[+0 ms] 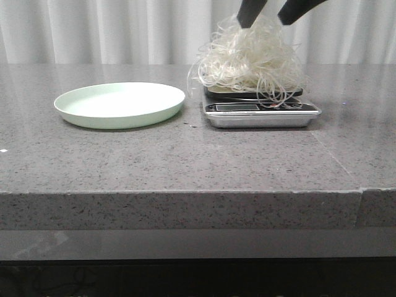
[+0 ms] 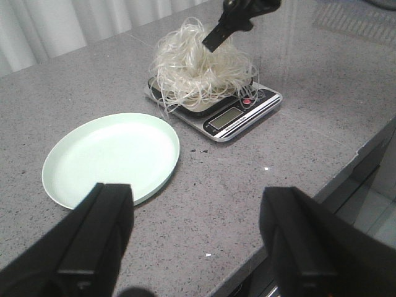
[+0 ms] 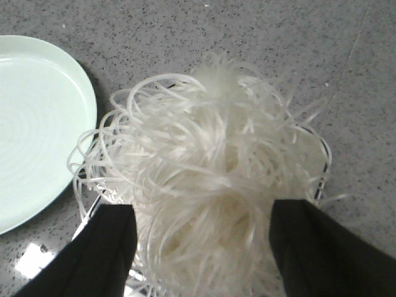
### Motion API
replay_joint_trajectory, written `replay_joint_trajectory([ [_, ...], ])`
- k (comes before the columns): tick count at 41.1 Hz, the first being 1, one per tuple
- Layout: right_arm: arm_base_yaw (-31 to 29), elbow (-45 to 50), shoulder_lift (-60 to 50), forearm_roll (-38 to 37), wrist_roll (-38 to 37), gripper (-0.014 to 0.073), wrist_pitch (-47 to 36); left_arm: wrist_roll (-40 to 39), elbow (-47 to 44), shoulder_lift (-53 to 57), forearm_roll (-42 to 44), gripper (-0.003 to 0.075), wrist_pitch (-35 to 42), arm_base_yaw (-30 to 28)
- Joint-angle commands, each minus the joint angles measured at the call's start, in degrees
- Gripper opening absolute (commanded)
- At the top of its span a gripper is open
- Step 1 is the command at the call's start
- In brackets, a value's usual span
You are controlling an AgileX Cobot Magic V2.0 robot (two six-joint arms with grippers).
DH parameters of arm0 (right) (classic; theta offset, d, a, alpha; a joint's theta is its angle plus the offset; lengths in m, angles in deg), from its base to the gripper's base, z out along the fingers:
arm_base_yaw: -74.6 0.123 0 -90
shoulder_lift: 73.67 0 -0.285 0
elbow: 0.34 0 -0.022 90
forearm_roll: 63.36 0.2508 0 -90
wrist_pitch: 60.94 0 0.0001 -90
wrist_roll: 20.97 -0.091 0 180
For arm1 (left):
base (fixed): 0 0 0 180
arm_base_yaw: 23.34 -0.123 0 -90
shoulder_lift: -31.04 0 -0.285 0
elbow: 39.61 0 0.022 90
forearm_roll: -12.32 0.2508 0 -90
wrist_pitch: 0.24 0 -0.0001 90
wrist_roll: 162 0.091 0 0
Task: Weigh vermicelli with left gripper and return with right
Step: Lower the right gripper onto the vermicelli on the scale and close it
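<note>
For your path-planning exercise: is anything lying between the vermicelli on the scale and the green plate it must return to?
Nothing visible. The vermicelli sits on the scale, the right claw straddling it. The plate lies empty just beside the scale, with only bare countertop between.

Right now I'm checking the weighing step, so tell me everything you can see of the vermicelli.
The vermicelli is a fluffy, tangled mound of thin, curly, translucent white strands. It sits on the platform of the kitchen scale, to the right of the empty pale green plate, with loose loops hanging over the scale's edges. The right gripper is open, its fingers down on either side of the mound's top; whether they press it is unclear.
</note>
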Motion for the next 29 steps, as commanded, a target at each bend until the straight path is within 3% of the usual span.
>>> replay_joint_trajectory([
  [1,0.0,-3.8,0.4,0.0,0.7,0.0556,-2.0,-0.2,1.5,-0.1,-0.5,0.0493,4.5,0.3],
  [10,0.0,-4.9,3.5,-2.3,0.7,0.0539,-2.0,-0.2,1.5,-0.1,-0.5,0.0493,4.4,0.3],
  [22,0.0,-4.9,3.8,-2.3,0.7,0.0206,-1.8,-0.2,1.5,-0.1,-0.5,0.0493,4.4,0.3],
  [29,0.0,-4.9,3.6,-2.3,0.7,0.0159,-1.8,-0.2,1.5,-0.1,-0.5,0.0493,4.4,0.3],
])
